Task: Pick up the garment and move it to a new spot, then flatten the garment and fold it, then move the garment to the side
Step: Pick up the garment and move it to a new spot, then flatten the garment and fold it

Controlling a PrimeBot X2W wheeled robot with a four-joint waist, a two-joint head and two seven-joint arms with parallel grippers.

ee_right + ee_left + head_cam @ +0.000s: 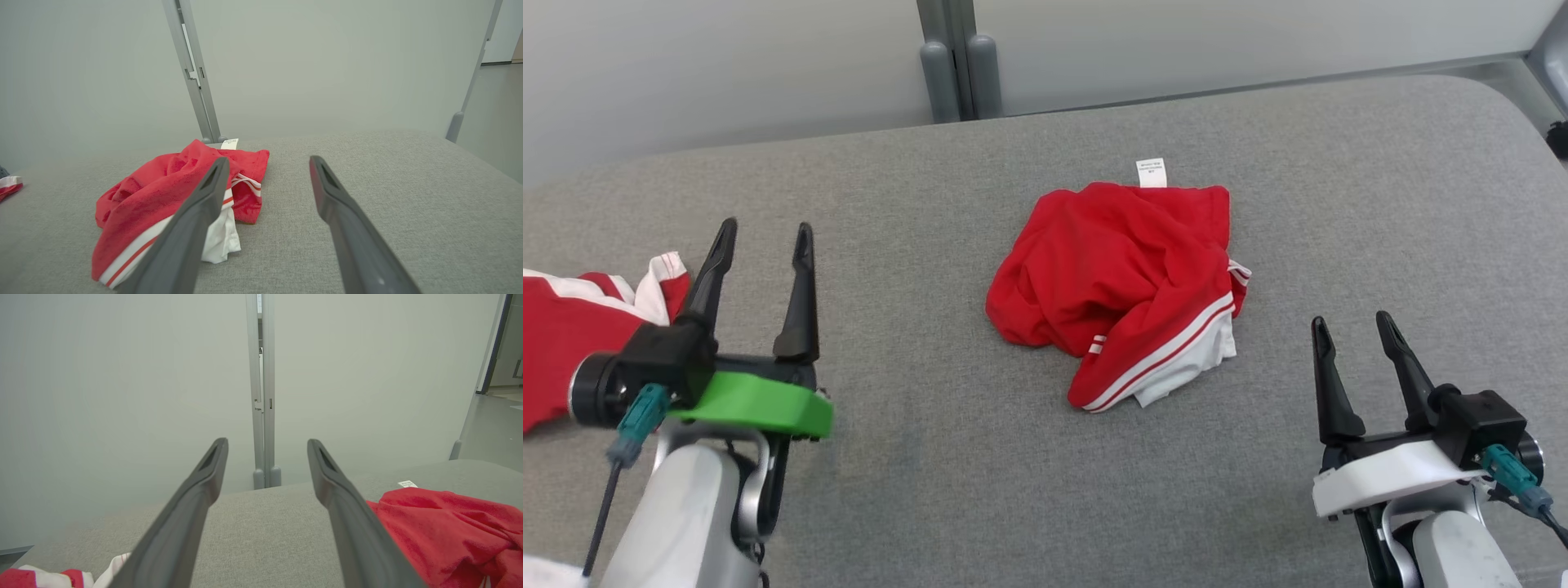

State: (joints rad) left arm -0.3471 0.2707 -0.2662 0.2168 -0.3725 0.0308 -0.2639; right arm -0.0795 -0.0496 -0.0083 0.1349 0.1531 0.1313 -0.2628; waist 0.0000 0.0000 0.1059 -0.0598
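Left pincer (764, 233) and right pincer (1352, 322) — both spread wide, empty.

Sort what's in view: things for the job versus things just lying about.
Job: crumpled red garment, mid-table; left gripper, open; right gripper, open; gray table.
Lying about: second red-and-white garment at the left edge, perhaps already set aside; gray posts behind the table.

Garment (1111, 286): soft matt red cloth with white striped trim. White label (1151, 171) at its 12 o'clock edge, material unclear.
Worktop (947, 490): grey woven fabric cover, matt, slightly coarse.
Left pincer (765, 224), right pincer (1350, 318): fingers of matt dark plastic.
Green mount (760, 404), white mount (1380, 474): smooth plastic.
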